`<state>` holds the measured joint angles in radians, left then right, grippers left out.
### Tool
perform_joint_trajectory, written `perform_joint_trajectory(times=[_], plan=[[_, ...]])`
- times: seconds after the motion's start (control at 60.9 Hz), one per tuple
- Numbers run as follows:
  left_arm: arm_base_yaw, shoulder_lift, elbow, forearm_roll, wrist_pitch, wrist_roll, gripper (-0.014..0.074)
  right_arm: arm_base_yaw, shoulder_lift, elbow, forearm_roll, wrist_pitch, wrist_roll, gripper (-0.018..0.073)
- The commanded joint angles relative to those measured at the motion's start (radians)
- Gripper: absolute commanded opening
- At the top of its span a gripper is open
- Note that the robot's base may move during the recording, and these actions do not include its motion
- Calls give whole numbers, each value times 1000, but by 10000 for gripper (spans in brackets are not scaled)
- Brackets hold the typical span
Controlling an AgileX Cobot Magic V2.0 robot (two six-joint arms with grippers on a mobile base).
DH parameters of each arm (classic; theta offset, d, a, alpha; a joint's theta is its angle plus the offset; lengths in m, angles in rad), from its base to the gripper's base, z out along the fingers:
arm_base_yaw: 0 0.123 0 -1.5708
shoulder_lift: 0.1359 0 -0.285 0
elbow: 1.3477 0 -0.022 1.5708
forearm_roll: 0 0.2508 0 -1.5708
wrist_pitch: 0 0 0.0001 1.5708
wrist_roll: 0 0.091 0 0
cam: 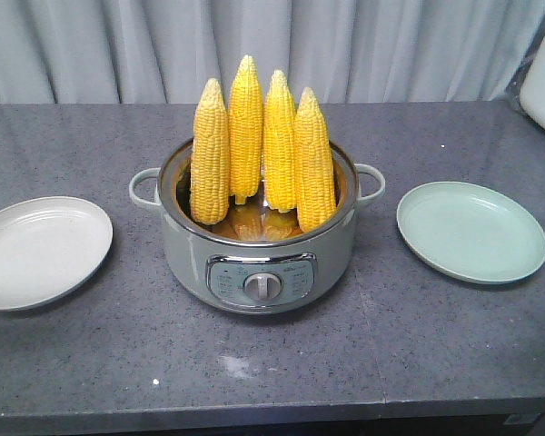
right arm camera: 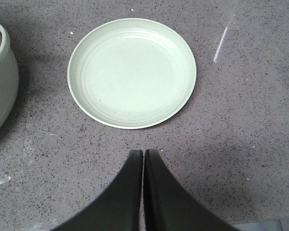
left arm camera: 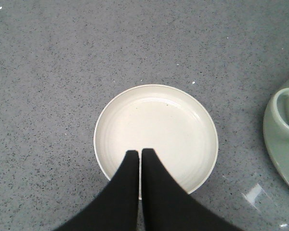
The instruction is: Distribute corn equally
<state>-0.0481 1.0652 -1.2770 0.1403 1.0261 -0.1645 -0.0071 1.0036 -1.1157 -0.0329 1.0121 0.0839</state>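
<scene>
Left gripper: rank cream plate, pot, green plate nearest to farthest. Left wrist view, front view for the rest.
1. Cream plate: right under the left gripper, tips over its near rim.
2. Pot: to its right, at the wrist view's edge.
3. Green plate: outside the wrist view; front view puts it beyond the pot, far right.

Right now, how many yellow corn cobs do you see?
4 yellow corn cobs, upright in the grey-green electric pot: left, centre-left, centre-right, right. Others could lie hidden inside.
</scene>
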Motion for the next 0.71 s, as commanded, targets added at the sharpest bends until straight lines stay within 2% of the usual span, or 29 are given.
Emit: perform_joint_trajectory(times=[0.0,0.148,0.312,0.411,0.542,0.641,0.69], plan=[[-1,-13,-33,3,-52,-3,-6,-2,-6,-31,-15,-62,-9,-5],[-1,-13,-33,24,-56,-3,3,-2,-6,-31,-15,-60,-9,45],[-1,-13,-33,33,-50,-3,79,-2,-6,-31,-15,-58,-9,200],[-1,-13,-33,33,-33,-3,179,-2,-6,-31,-13,-57,-9,333],[-1,-13,-33,42,-12,-3,379,-2,-6,-31,6,-57,-20,482],[-1,-13,-33,61,-11,-4,542,-2,-6,-31,48,-56,-76,551],[-1,-13,-33,66,-12,-4,596,-2,-6,-31,86,-59,-117,569]])
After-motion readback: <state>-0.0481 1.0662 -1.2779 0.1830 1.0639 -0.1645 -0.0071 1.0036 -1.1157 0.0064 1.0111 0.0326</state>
